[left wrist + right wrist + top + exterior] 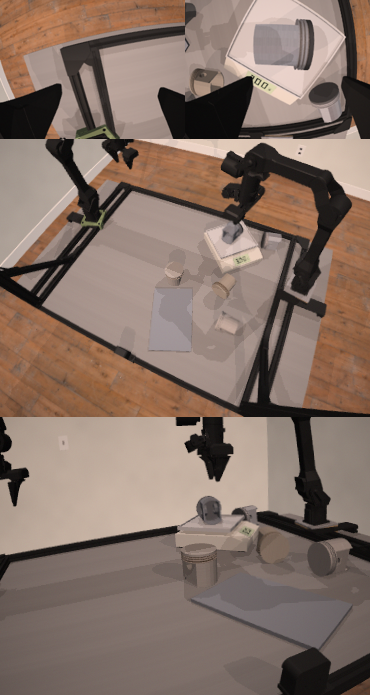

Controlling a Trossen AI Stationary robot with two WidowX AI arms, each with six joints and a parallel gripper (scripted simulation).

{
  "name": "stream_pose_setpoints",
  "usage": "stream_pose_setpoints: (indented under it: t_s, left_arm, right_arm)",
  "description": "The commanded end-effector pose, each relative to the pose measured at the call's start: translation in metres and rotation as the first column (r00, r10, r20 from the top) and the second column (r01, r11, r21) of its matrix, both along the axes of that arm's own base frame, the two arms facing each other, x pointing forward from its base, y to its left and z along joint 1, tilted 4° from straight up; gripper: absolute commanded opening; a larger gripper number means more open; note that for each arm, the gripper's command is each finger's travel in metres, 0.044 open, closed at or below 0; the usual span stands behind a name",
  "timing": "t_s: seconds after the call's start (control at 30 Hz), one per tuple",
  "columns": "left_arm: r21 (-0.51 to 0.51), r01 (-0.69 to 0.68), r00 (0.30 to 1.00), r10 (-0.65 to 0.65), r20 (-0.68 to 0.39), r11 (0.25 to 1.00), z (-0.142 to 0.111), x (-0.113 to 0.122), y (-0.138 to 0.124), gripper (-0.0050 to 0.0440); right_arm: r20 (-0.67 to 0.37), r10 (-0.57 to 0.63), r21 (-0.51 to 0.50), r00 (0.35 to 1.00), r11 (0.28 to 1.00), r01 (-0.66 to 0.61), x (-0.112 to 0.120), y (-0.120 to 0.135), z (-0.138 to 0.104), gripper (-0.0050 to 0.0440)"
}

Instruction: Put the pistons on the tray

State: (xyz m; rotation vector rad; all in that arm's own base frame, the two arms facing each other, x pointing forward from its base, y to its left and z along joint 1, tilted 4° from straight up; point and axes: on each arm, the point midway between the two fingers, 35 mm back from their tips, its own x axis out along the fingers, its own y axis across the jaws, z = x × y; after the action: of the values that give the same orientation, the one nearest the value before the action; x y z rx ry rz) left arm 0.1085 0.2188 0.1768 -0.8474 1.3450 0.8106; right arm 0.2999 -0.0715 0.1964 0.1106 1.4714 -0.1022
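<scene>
A dark grey piston (232, 232) (209, 510) (281, 44) lies on its side on the white scale (215, 242) (197, 536) (321, 71), which reads 300. My right gripper (235, 214) (217, 469) (299, 82) hangs open and empty just above it. A tan piston (174, 272) (199, 565) stands upright beside the flat steel tray (171, 319) (280, 607), which is bare. Two pistons lie on their sides right of the tray: one (223, 285) (273, 547) (205, 81) near the scale, one (227, 322) (327, 557) nearer the front. A fifth piston (272, 240) (246, 513) (326, 100) stands beside the scale. My left gripper (122, 158) (14, 487) (112, 91) is open, high over the far corner.
A black frame rail (280, 289) (96, 71) runs around the bench. The left arm's green base clamp (93, 221) (96, 131) sits at the far corner. The fifth piston stands close to the rail.
</scene>
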Motion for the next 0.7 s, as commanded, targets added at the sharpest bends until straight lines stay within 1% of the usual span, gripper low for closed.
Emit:
stream_pose_setpoints:
  t_s: [0.0,0.07,0.23,0.37,0.5,0.67]
  left_arm:
    - [-0.004,0.005,1.000,-0.005,0.003,1.000,0.000,0.000,-0.001,0.0440]
    - [-0.004,0.005,1.000,-0.005,0.003,1.000,0.000,0.000,-0.001,0.0440]
    - [-0.004,0.005,1.000,-0.005,0.003,1.000,0.000,0.000,-0.001,0.0440]
    - [-0.004,0.005,1.000,-0.005,0.003,1.000,0.000,0.000,-0.001,0.0440]
    - [-0.004,0.005,1.000,-0.005,0.003,1.000,0.000,0.000,-0.001,0.0440]
    - [-0.004,0.005,1.000,-0.005,0.003,1.000,0.000,0.000,-0.001,0.0440]
  right_arm:
    - [-0.026,-0.096,0.002,0.995,0.995,0.096,0.002,-0.001,-0.003,0.0378]
    - [-0.026,-0.056,0.000,0.998,0.998,0.056,-0.006,0.005,-0.003,0.0378]
    - [-0.027,-0.056,-0.001,0.998,0.998,0.056,-0.026,0.018,-0.005,0.0378]
    - [-0.028,-0.055,-0.001,0.998,0.998,0.055,-0.026,0.018,-0.006,0.0378]
    - [0.033,-0.141,-0.017,0.989,0.990,0.142,-0.038,0.031,-0.015,0.0378]
    - [0.109,-0.245,-0.029,0.963,0.968,0.249,-0.053,0.047,-0.027,0.0378]
